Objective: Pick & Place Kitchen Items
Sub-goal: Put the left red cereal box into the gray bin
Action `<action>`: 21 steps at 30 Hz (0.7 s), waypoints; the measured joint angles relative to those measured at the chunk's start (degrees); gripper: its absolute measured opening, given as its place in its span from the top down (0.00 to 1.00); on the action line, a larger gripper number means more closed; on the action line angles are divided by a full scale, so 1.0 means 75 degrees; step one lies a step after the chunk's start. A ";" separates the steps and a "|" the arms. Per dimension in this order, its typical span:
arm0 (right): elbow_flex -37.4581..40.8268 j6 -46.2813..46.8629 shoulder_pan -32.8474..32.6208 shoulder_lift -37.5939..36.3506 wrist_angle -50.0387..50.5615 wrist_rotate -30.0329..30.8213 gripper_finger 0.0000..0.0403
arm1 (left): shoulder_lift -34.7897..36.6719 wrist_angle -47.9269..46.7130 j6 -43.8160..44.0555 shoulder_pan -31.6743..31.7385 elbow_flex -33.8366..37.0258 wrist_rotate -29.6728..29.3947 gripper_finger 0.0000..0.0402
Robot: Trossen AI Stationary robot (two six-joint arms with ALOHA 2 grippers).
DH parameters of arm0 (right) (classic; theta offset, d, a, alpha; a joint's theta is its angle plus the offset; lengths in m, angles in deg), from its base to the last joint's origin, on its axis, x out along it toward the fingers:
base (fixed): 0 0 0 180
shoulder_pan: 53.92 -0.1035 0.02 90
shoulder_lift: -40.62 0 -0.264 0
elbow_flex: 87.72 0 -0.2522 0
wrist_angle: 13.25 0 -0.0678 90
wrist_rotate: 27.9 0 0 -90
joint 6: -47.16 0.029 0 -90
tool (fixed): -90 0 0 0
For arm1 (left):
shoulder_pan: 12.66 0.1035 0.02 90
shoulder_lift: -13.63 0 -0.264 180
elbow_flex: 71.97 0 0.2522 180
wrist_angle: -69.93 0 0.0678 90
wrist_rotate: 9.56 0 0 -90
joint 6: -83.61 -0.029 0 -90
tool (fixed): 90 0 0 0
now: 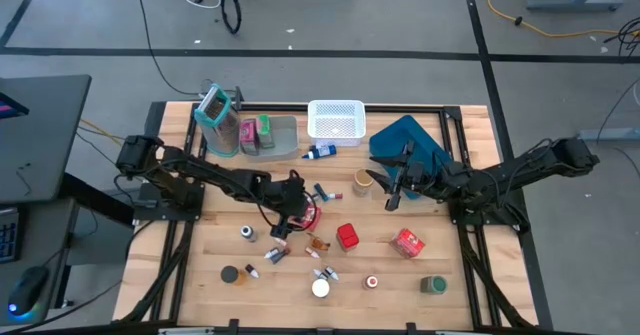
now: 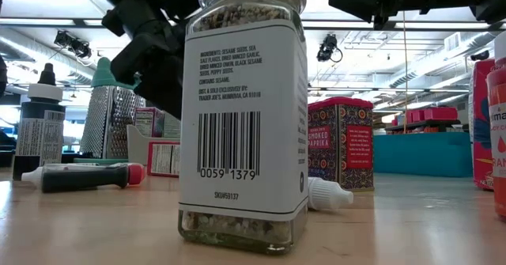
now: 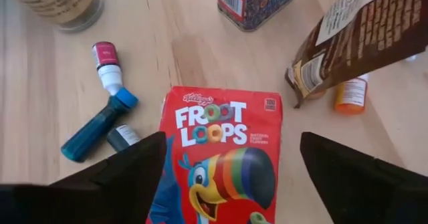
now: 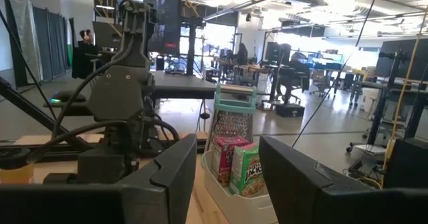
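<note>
A red Froot Loops carton [image 3: 221,150] lies flat on the table near its middle [image 1: 308,215]. My left gripper [image 3: 232,144] hovers over it, open, with one finger on each side of the carton; I see no touch. My right gripper [image 4: 227,150] is open and holds nothing. It hangs above the table near the blue tray [image 1: 392,200]. Loose goods lie around: a red tin [image 1: 347,237], a red patterned tin [image 1: 407,243], a brown bag [image 3: 361,37], a blue tube [image 3: 93,127], small bottles [image 3: 107,63] and round jars [image 1: 433,285].
At the far edge stand a clear bin [image 1: 270,135] holding a pink and a green carton, a grater [image 1: 217,110], a white mesh basket [image 1: 335,120] and the blue tray [image 1: 405,140]. A spice jar [image 2: 241,115] stands close before the low camera.
</note>
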 joint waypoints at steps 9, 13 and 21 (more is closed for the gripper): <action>0.0000 0.0003 0.0000 0.0000 0.0006 0.0000 0.57 | -0.0264 0.0178 0.0115 0.0080 -0.0016 0.0091 0.05; 0.0000 0.0001 0.0002 0.0002 0.0032 -0.0017 0.57 | -0.0568 0.0260 -0.0221 0.0153 -0.0011 -0.0110 0.04; 0.0000 0.0000 0.0003 0.0003 0.0039 -0.0014 0.57 | -0.0621 0.0352 -0.0183 0.0171 -0.0012 -0.0533 0.04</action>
